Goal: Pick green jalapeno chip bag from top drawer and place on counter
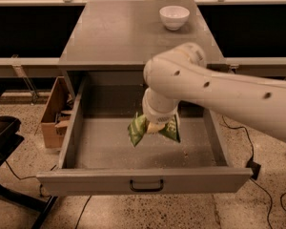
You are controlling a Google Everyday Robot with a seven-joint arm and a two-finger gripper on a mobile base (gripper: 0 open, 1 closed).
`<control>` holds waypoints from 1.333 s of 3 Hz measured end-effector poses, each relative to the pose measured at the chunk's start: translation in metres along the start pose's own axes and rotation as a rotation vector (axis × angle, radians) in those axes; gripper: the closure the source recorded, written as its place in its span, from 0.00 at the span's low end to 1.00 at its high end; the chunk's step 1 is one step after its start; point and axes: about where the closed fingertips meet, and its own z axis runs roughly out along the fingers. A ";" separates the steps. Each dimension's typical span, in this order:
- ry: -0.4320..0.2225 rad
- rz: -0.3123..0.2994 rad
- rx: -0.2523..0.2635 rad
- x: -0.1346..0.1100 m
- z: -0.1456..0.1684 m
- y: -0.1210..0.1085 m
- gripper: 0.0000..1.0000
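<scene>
The green jalapeno chip bag [139, 129] hangs crumpled from my gripper [156, 126], lifted clear above the floor of the open top drawer [109, 149]. The gripper is shut on the bag's top, under the white wrist of my arm, which reaches in from the right. The bag's two green flaps droop left and right of the gripper. The grey counter [119, 32] lies behind and above the drawer. The drawer's front panel carries a black handle [146, 185].
A white bowl [174, 17] stands at the counter's back right. A brown cardboard box [55, 113] sits on the floor left of the drawer. A black stand [2, 137] is at the far left. Cables run across the speckled floor at right.
</scene>
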 end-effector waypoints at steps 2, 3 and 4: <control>0.109 -0.153 0.184 -0.011 -0.187 -0.055 1.00; 0.065 -0.235 0.245 -0.031 -0.242 -0.108 1.00; 0.051 -0.222 0.291 -0.034 -0.262 -0.114 1.00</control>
